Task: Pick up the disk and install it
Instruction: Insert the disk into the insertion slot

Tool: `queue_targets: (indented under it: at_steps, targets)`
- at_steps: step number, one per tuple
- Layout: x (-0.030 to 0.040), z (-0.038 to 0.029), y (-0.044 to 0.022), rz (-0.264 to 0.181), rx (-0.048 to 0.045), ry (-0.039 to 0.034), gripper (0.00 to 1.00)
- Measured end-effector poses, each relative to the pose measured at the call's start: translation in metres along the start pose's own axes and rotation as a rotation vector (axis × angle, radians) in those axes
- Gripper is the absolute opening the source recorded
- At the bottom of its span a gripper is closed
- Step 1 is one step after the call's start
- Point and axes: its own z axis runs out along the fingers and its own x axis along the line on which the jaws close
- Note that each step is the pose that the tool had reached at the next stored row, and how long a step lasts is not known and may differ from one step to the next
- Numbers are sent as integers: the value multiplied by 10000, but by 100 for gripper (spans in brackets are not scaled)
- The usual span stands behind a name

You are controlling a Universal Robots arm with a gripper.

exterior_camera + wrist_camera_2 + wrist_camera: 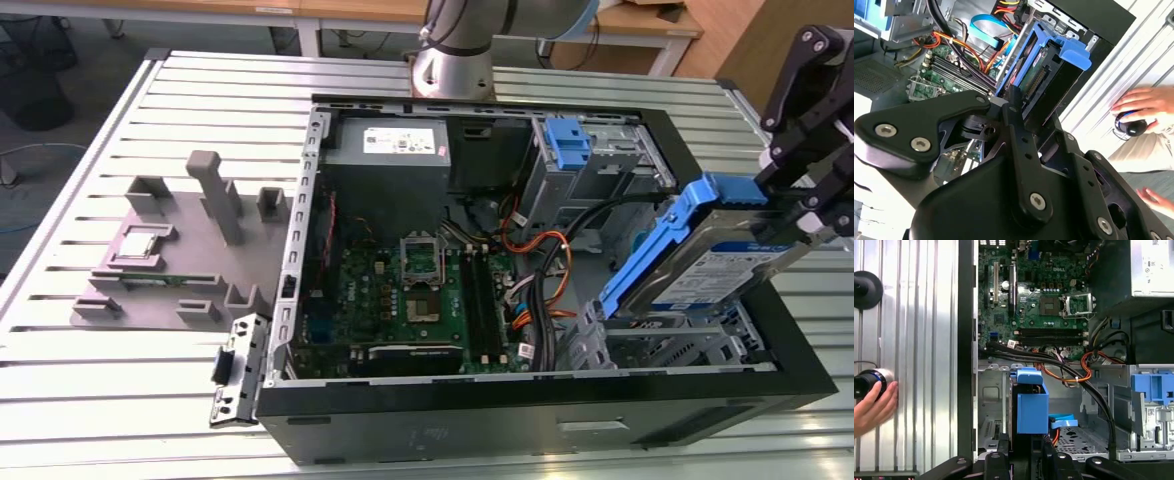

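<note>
The disk [714,270], a silver drive with a white-and-blue label in a blue carrier, hangs tilted on edge above the metal drive cage [667,340] at the front corner of the open computer case, on the exterior view's right. My gripper [790,232] is shut on its upper end. In the second wrist view the black fingers [1015,112] clamp the disk [1046,75], whose connector edge shows. In the first wrist view the blue carrier of the disk [1031,407] stands just beyond my gripper [1026,462], over the cage floor.
Inside the case lie the motherboard [414,290], orange and black cables [541,250], a grey power supply [387,150] and a second blue bracket [567,140]. A grey fixture [187,250] sits on the slatted table. A person's hand [874,405] rests on a round knob beside the case.
</note>
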Motion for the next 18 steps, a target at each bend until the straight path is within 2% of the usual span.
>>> queue_targets:
  at_steps: [18]
  targets:
    - [4, 79, -3, -28, -2, 1, 35]
